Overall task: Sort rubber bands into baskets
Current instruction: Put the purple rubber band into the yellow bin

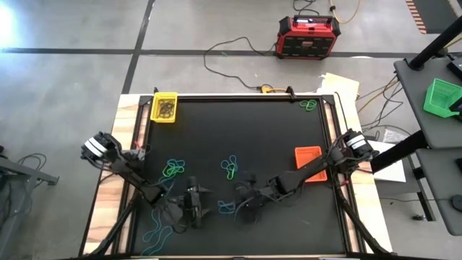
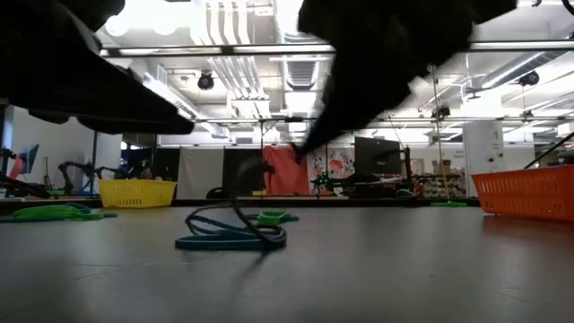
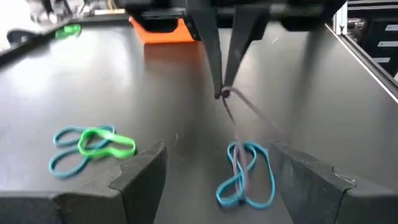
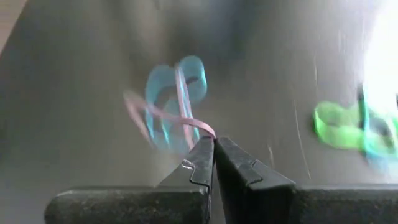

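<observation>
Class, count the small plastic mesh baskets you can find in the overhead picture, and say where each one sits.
3: yellow mesh basket at the mat's far left corner; orange mesh basket by the mat's right edge; green mesh basket off on a side table at right. Others may be hidden.

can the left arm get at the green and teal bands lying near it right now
Probably yes: the left pincer stands open and empty, and the green and teal bands lie flat on bare mat close ahead. The right pincer, shut on a purple band, works off to one side.

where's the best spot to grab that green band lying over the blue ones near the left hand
Best guess: take the green band at its near free loop, the end lying clear of the blue bands beneath it. Come straight down from above, since it lies flat on the table, fingers straddling one strand. The open left hand is nearer; the right hand is shut on a purple band.
</observation>
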Robot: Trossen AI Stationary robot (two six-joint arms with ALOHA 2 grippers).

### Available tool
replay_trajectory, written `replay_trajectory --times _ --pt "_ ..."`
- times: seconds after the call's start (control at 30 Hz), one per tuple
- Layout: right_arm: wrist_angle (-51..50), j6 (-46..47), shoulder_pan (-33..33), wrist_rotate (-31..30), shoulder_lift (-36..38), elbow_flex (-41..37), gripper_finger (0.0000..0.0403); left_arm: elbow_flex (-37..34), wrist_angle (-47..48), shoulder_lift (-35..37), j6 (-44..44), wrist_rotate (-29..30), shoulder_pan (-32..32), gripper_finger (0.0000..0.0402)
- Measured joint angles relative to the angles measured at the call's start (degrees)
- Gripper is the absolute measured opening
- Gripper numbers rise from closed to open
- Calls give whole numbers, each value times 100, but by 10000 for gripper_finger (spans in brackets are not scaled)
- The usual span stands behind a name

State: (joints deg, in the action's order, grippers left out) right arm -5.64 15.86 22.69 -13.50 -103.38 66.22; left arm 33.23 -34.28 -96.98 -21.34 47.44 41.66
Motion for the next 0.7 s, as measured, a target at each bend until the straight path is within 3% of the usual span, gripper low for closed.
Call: replay_trajectory --times 0.1,0.3,0.47,0.7 --pt "-608 256 66 -5 225 43 8 -2 447 169 -333 -1 83 262" --pt "-658 -170 253 -23 940 315 9 -4 535 186 -436 -1 98 262" --pt "-637 -535 283 -704 1640 392 9 -16 546 101 -660 -2 104 262" --pt "-757 -646 210 -761 1965 368 9 -17 511 -57 -828 -2 106 262"
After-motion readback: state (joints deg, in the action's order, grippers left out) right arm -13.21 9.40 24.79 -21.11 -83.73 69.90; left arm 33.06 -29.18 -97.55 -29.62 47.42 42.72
